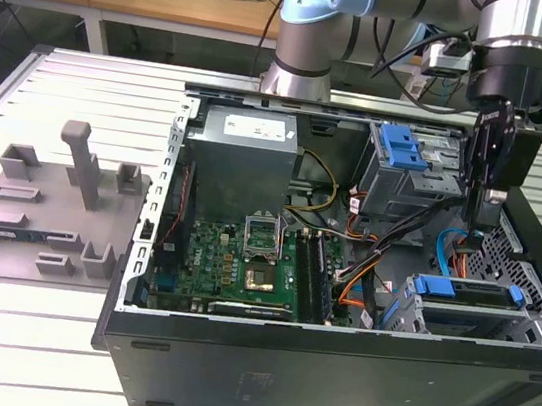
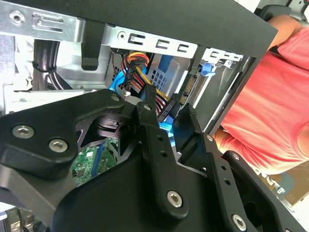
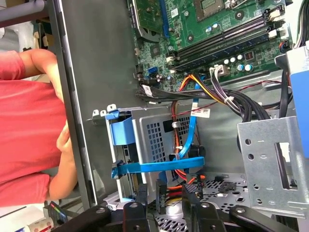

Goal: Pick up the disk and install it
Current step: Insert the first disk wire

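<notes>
The disk (image 1: pixel 465 309), silver with a blue carrier rail round it, lies in the low drive bay at the case's corner on the exterior view's right. In the first wrist view its blue rail (image 3: pixel 159 167) crosses a perforated grey cage. My gripper (image 1: pixel 479 220) hangs point down inside the case, above and just behind the disk, not touching it. Both wrist views show its black fingers (image 3: pixel 142 195) apart, so my gripper (image 3: pixel 166 193) is only partly open. A black cable connector (image 2: pixel 179 100) with yellow and orange wires is between the fingers (image 2: pixel 169 113).
The open black computer case (image 1: pixel 330 358) lies on a slatted metal table. Inside are a green motherboard (image 1: pixel 243 260), a grey power supply (image 1: pixel 241 164), an upper drive cage with a blue latch (image 1: pixel 402 146) and cable bundles. A person in a red shirt (image 3: pixel 26 121) stands close by the case. A grey fixture (image 1: pixel 59 204) sits left.
</notes>
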Action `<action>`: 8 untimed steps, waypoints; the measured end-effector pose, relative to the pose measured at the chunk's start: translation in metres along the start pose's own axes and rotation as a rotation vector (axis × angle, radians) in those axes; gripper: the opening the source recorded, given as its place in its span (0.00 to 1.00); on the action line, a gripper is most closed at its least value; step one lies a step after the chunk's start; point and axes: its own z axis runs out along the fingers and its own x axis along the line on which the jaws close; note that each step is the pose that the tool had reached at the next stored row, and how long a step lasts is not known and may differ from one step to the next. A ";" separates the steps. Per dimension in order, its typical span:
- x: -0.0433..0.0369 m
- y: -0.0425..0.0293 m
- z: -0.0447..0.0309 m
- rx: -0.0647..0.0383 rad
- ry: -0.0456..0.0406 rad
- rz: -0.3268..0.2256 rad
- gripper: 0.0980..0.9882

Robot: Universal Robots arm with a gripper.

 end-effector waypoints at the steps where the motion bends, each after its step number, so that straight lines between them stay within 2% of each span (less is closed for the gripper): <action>1: -0.0001 0.0000 0.0001 0.000 0.0002 0.000 0.33; 4: -0.0006 0.0001 0.0006 0.000 0.0020 0.000 0.12; 5: -0.0007 0.0001 0.0007 0.001 0.0031 0.000 0.08; 8: -0.0007 0.0001 0.0008 0.001 0.0059 0.000 0.08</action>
